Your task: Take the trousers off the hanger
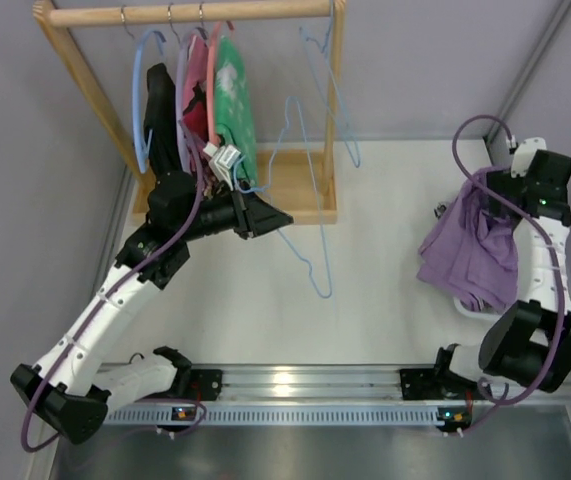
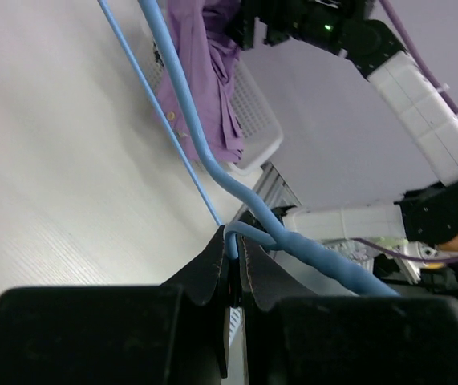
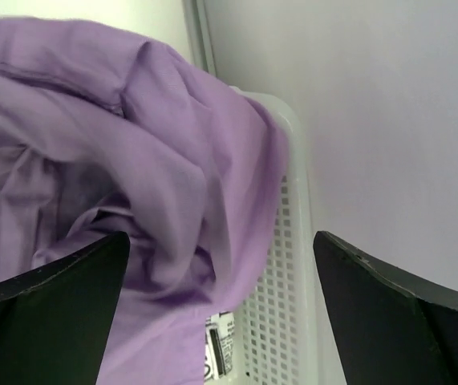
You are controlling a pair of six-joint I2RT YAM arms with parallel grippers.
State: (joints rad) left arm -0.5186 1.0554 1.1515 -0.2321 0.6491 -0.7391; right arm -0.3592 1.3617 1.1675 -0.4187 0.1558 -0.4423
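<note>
The lilac-purple trousers (image 1: pixel 470 250) hang crumpled over the rim of a white mesh basket (image 1: pixel 462 305) at the right. They are off the hanger. My right gripper (image 1: pixel 487 190) is just above their top, with its jaws wide open. In the right wrist view the trousers (image 3: pixel 132 160) lie between and below the open gripper (image 3: pixel 220 237). My left gripper (image 1: pixel 283 218) is shut on the thin light-blue wire hanger (image 1: pixel 317 250), which is bare and slants over the table. In the left wrist view the gripper (image 2: pixel 235 241) pinches the hanger wire (image 2: pixel 182 104). The trousers (image 2: pixel 204 72) show beyond it.
A wooden clothes rack (image 1: pixel 295 200) stands at the back left. It holds a black garment (image 1: pixel 160 95), a pink hanger, a green printed garment (image 1: pixel 233 100) and another light-blue wire hanger (image 1: pixel 330 80). The basket also shows in the right wrist view (image 3: pixel 285 305). Walls close in on both sides.
</note>
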